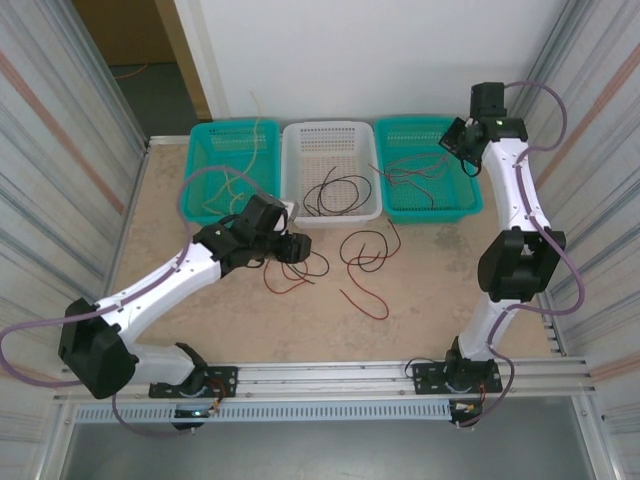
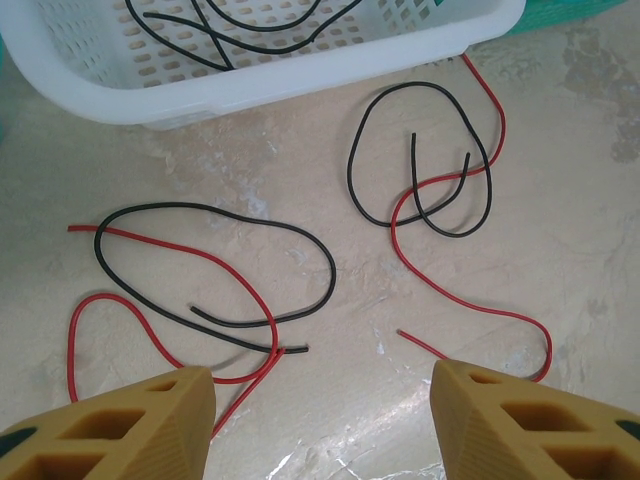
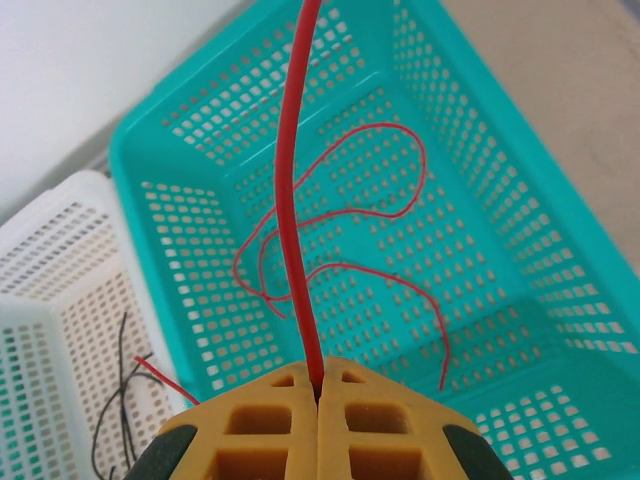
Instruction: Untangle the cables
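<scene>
Two tangles of red and black cables lie on the table. In the left wrist view, a black loop [image 2: 318,248] crossed by a red cable [image 2: 232,268] lies on the left. A second black loop [image 2: 352,150] crossed by another red cable [image 2: 396,245] lies on the right. My left gripper [image 2: 322,392] hovers open well above the table near them, with nothing between its fingers. My right gripper [image 3: 318,385] is shut on a red cable [image 3: 289,200] above the right teal basket [image 3: 135,170], where more red cable [image 3: 345,213] lies.
Three baskets stand in a row at the back. The left teal one [image 1: 203,150] holds pale yellow cables [image 1: 245,172]. The white one [image 1: 298,135] holds black cables [image 1: 335,190]. The right teal basket [image 1: 472,205] is below the right gripper [image 1: 458,140]. Corrugated walls close both sides.
</scene>
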